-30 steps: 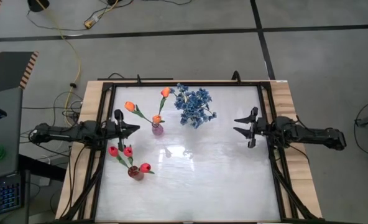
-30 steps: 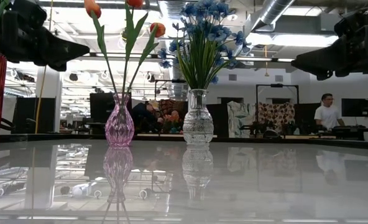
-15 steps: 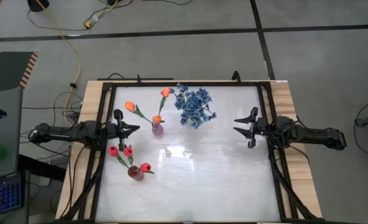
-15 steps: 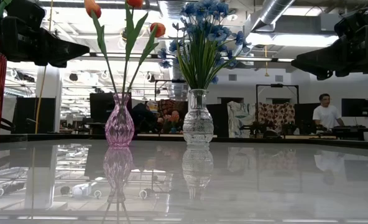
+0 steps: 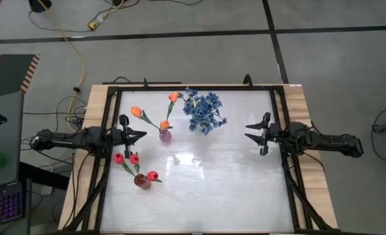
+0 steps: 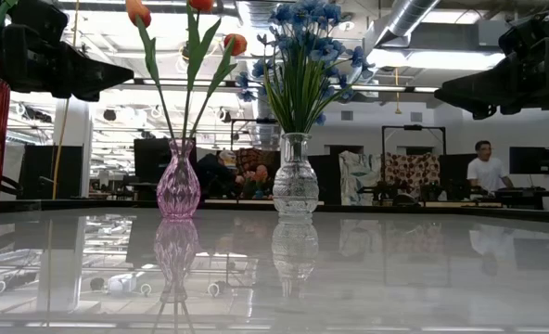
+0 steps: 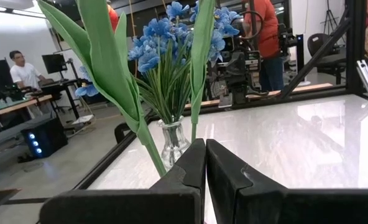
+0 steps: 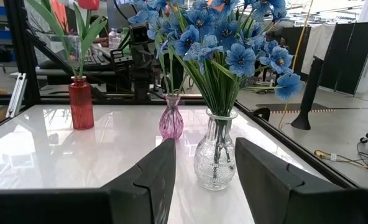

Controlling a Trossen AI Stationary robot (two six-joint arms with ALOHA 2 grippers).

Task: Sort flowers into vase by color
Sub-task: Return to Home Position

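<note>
Three vases stand on the white table. Orange tulips (image 5: 136,111) stand in a pink vase (image 5: 165,135), red tulips (image 5: 119,158) in a red vase (image 5: 141,181), and blue blossoms (image 5: 203,111) in a clear glass vase (image 6: 295,176). My left gripper (image 5: 143,135) hovers at the table's left edge beside the pink vase, shut and empty; its fingers meet in the left wrist view (image 7: 206,146). My right gripper (image 5: 246,130) hovers at the right edge, open and empty (image 8: 204,144), pointing at the clear vase (image 8: 215,152).
A black frame (image 5: 180,86) runs around the tabletop. Bare table (image 5: 232,183) lies across the near and right parts. In the room beyond, a person (image 6: 486,169) stands at desks, and another person in orange (image 7: 268,31) shows behind the far edge.
</note>
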